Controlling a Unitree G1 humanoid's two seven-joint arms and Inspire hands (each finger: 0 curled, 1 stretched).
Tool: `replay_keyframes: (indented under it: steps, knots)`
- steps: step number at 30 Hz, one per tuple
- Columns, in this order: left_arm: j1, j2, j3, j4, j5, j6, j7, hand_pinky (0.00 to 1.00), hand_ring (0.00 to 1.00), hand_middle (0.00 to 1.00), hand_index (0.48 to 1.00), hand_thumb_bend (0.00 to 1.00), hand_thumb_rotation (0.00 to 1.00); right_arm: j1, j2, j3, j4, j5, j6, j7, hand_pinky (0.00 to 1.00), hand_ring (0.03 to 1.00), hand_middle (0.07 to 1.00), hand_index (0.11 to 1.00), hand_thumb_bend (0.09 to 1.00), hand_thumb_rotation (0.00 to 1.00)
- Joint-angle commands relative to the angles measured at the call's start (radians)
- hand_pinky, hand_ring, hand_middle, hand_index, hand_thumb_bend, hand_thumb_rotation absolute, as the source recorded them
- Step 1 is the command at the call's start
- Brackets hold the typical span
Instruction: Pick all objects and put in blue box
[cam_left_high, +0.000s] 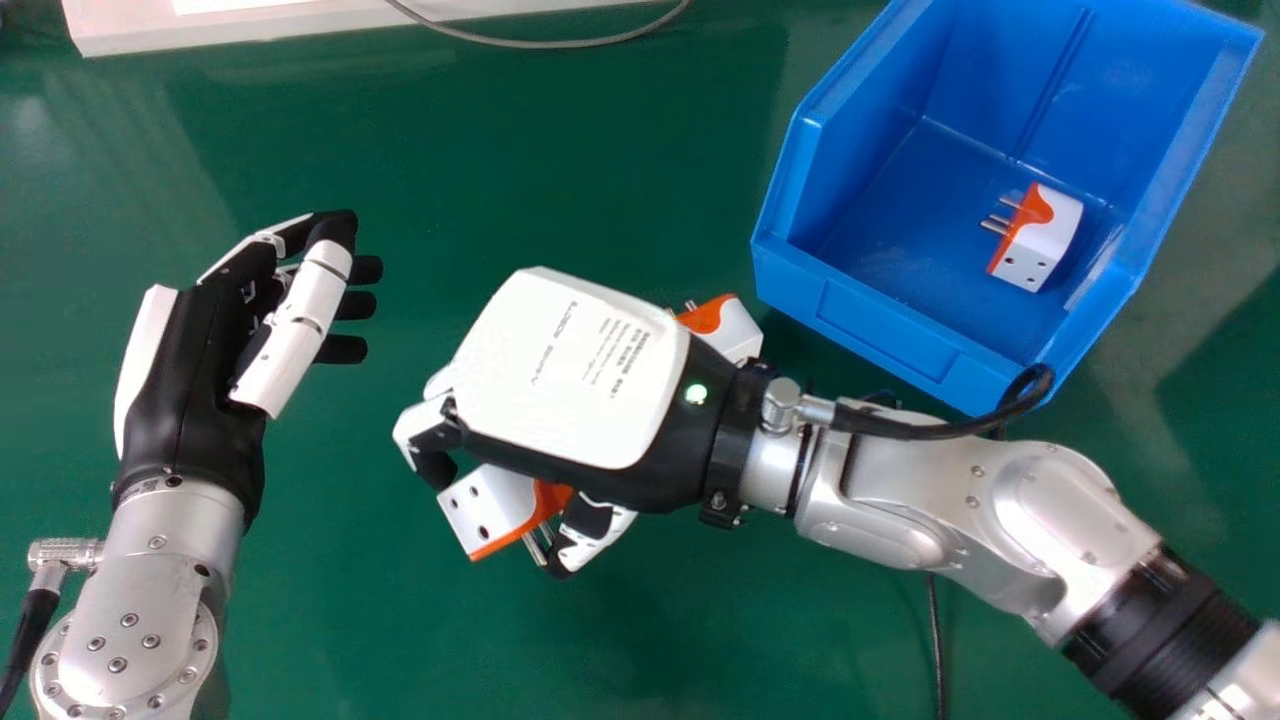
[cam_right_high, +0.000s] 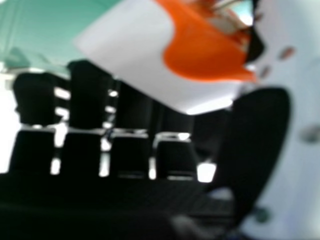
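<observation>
We see the held adapter (cam_left_high: 485, 505) at the near side of the right hand (cam_left_high: 575, 370), around the middle of the green table (cam_left_high: 400, 620). It is a blocky white plug adapter with an orange band and dark round holes in its left face; its metal prongs point near and to the right, towards the thumb (cam_left_high: 595, 535). The hand is partly closed, its fingers curled along the adapter and its thumb bent in on the other side, so we have it held between them, as best we can tell through the blur of the close view.

From the right hand view we get what the head view hides under the white hand back: the wavy edge where orange meets white, and a row of black fingers (cam_right_high: 90, 95) bent beside the housing. The head view gives us the prongs clearly.

Beyond the right wrist, a second adapter (cam_left_high: 735, 330), also orange and white, lies partly covered by the hand, just left of the blue box (cam_left_high: 870, 335). We see the box at the far right, open on top, with a third adapter (cam_left_high: 1045, 240) on its floor towards the right, prongs pointing left. Our left hand (cam_left_high: 190, 380) is over the table's left side, fingers loosely bent and grasping nothing. At the far left, a grey cable (cam_left_high: 540, 43) crosses a white surface (cam_left_high: 240, 25).
</observation>
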Motion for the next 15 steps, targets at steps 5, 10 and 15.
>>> replay_keyframes:
  steps: [5, 10, 15]
  knots:
    - [-0.017, 0.008, 0.013, 0.003, -0.005, -0.029, -0.003, 0.63, 0.71, 0.72, 0.764, 0.36, 0.69, 0.049, -0.018, -0.071, -0.106, 0.039, 0.023, 0.023, 0.37, 0.37, 0.443, 0.495, 0.504, 0.01]
    - [-0.021, 0.008, 0.016, 0.009, -0.006, -0.029, -0.005, 0.62, 0.71, 0.71, 0.763, 0.37, 0.69, 0.07, -0.031, -0.099, -0.143, 0.017, 0.028, 0.003, 0.36, 0.392, 0.473, 0.493, 0.502, 0.0]
    - [-0.028, 0.008, 0.018, 0.014, -0.006, -0.027, -0.004, 0.62, 0.71, 0.71, 0.762, 0.37, 0.69, 0.08, -0.041, -0.126, -0.159, 0.024, 0.023, 0.006, 0.35, 0.394, 0.487, 0.506, 0.499, 0.0]
